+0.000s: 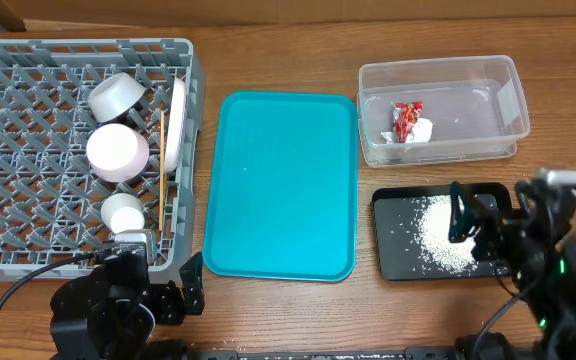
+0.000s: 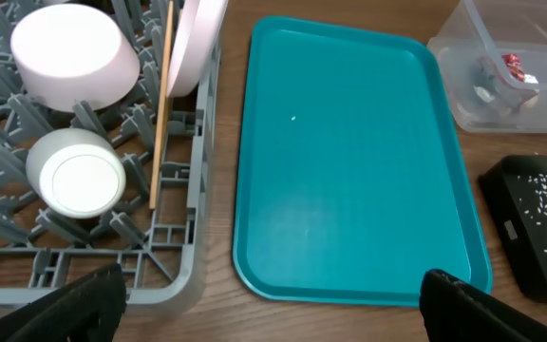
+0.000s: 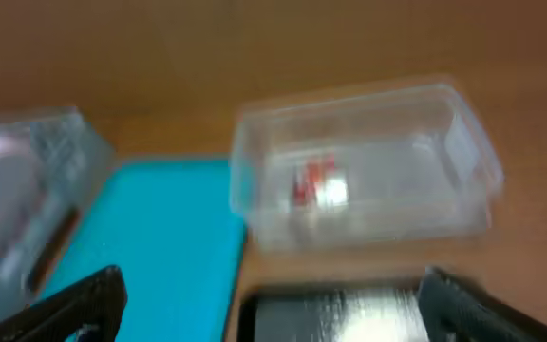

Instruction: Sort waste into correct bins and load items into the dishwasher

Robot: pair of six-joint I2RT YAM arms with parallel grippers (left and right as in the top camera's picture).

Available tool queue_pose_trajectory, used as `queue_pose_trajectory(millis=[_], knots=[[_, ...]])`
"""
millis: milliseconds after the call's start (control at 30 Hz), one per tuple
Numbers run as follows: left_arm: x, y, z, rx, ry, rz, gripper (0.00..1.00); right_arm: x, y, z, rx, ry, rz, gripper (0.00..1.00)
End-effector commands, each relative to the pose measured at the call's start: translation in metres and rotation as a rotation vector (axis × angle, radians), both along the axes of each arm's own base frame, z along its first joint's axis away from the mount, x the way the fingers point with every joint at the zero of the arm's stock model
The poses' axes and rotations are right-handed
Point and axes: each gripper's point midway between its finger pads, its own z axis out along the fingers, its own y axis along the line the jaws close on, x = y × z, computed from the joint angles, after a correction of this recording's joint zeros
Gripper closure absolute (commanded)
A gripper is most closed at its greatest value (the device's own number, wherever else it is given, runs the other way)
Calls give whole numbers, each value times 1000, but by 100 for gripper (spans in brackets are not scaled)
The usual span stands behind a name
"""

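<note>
The grey dishwasher rack (image 1: 8,60) holds a white bowl (image 1: 116,95), a pale pink bowl (image 1: 118,150), a small white cup (image 2: 76,179), a plate (image 1: 176,125) on edge and chopsticks (image 2: 162,104). The red-and-white wrapper (image 1: 408,120) lies in the clear tub (image 1: 488,75). White rice (image 1: 438,235) is heaped in the black tray (image 1: 393,255). My left gripper (image 2: 272,312) is open by the rack's front right corner, holding nothing. My right gripper (image 1: 476,222) is open above the black tray's right half, also holding nothing; its wrist view is blurred.
A bare teal serving tray (image 1: 281,185) lies between the rack and the two bins. The clear tub sits behind the black tray at the right. Wooden tabletop (image 1: 268,50) runs behind them.
</note>
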Motion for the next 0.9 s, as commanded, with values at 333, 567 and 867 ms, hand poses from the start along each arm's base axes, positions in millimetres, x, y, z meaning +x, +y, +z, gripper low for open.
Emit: queue_pose_trajectory(millis=[333,567,867], knots=[[-2,-5,-4,-23,12,-14,0,7,8,-83,39,-432,47,0],[-3,-5,-4,-23,14,-14,0,12,18,-139,-146,-338,158,0],[-3,-5,-4,-23,14,-14,0,14,13,-136,-147,-348,133,0]])
